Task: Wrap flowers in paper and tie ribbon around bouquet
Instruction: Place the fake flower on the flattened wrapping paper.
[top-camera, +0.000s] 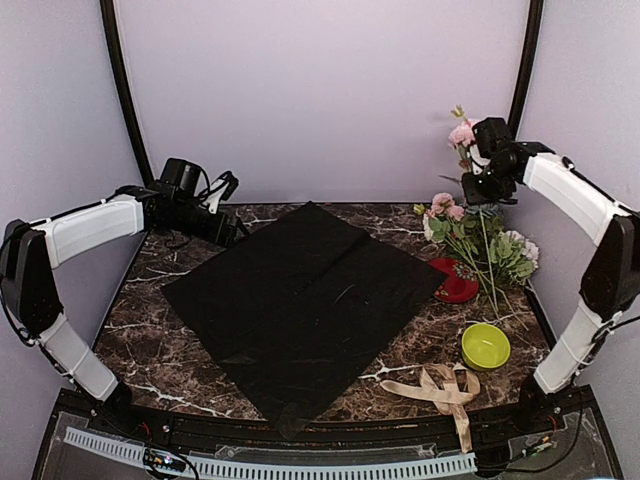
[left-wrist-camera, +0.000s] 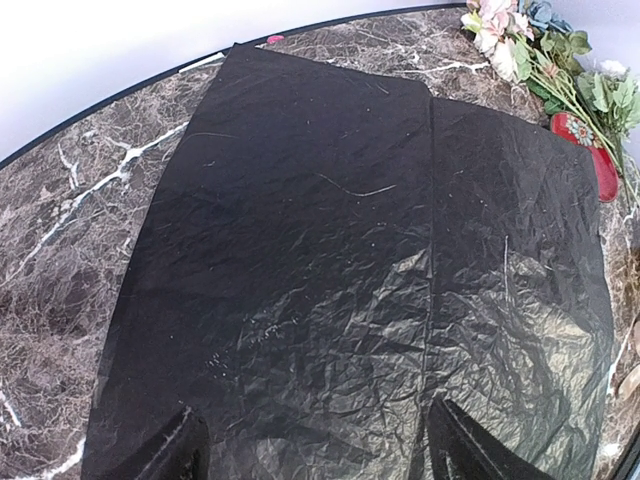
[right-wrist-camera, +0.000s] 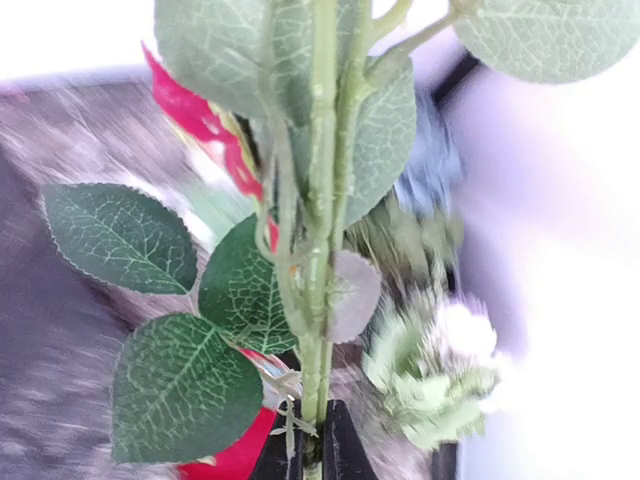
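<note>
My right gripper (right-wrist-camera: 305, 445) is clamped on one flower stem (right-wrist-camera: 320, 200), held up right of the paper (top-camera: 300, 300). The other flowers (top-camera: 485, 250) lie by its right corner. My left gripper (left-wrist-camera: 310, 455) is spread wide over the paper. I should carry the stem slowly and lay it diagonally across the paper's centre.

no readable text, no labels, brands or numbers visible

Overhead: whole table (top-camera: 140, 330); wrists closer, sharing paper (left-wrist-camera: 320, 250), flowers (left-wrist-camera: 500, 35).
</note>
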